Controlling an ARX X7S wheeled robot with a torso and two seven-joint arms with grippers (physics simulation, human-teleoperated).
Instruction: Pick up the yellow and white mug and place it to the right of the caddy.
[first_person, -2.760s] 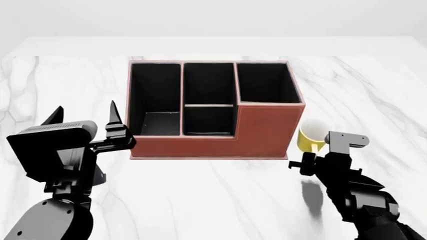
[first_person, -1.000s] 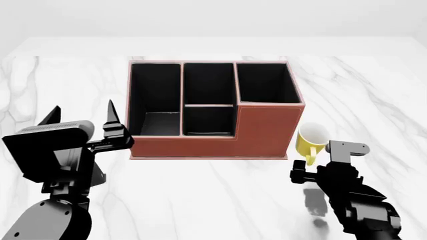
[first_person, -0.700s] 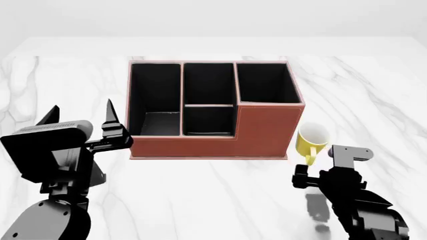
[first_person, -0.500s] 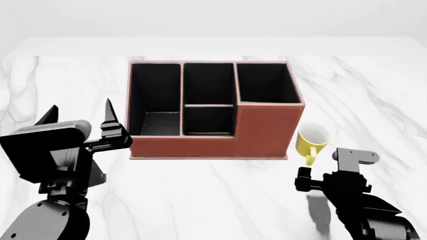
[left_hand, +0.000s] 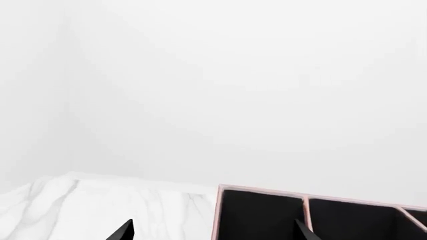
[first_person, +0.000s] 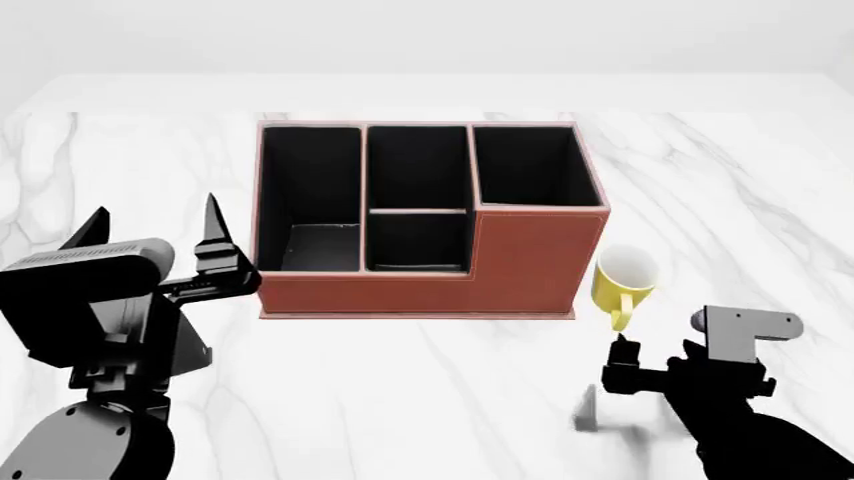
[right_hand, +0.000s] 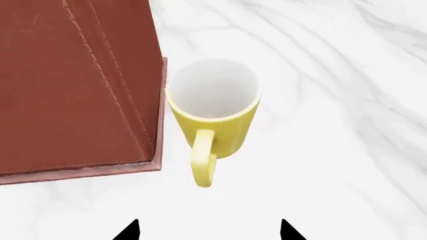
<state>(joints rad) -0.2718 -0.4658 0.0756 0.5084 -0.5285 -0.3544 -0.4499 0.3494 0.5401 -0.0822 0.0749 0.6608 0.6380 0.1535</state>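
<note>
A small glossy yellow and white mug (right_hand: 215, 107) stands upright on veined white marble table (first_person: 441, 390), just beside the right end of the stitched, reddish-brown leather-look caddy (first_person: 430, 215). Its loop handle points toward the right gripper (right_hand: 208, 230), which sits apart from it, spread and empty; only its black fingertips (right_hand: 128, 231) show. The left gripper (first_person: 150, 235), near the caddy's left end, is also spread, holding nothing.
</note>
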